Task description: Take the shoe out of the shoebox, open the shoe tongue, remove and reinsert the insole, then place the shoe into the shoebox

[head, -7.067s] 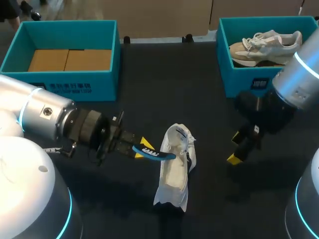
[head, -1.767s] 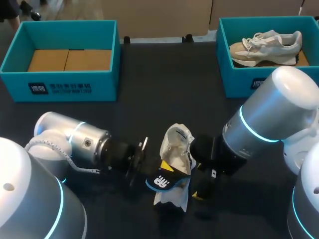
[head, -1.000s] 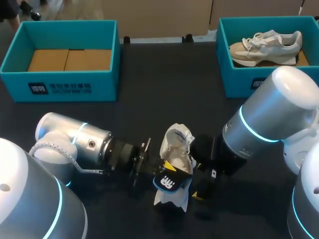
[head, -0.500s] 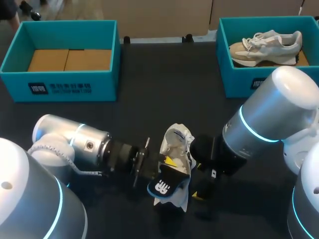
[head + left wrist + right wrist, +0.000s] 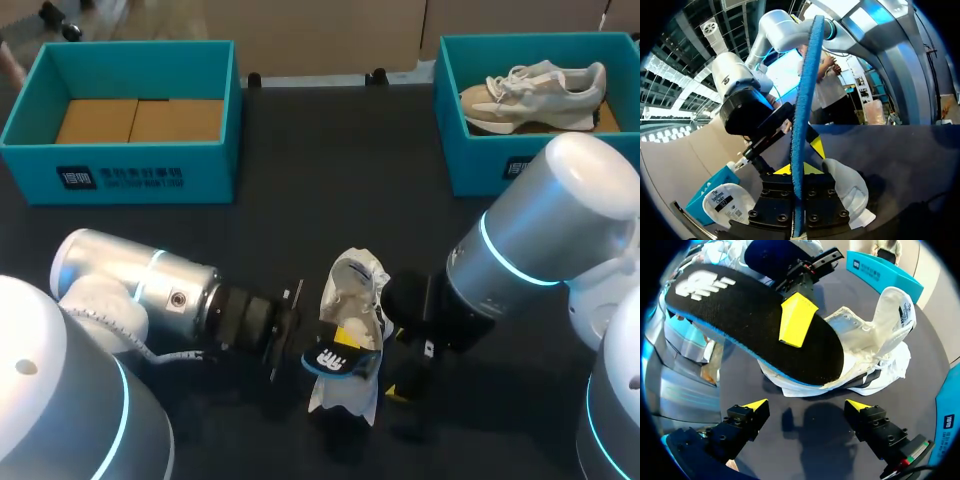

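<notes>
Shoe (image 5: 350, 285): white, lying on the table (image 5: 330, 170) just ahead of the right gripper (image 5: 806, 405), tongue standing up. Right gripper spread wide, fingers touching nothing. Insole (image 5: 755, 325): black top, blue underside, clamped between the left gripper's (image 5: 799, 167) fingers, one yellow tip on its top face. Its far end lies over the shoe's opening.

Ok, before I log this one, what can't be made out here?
Right gripper: hidden under its own arm in the head view.
Inside of the shoe: covered by the insole in the head and right wrist views.
Rest of the shoe: mostly behind the left gripper in the left wrist view.
</notes>
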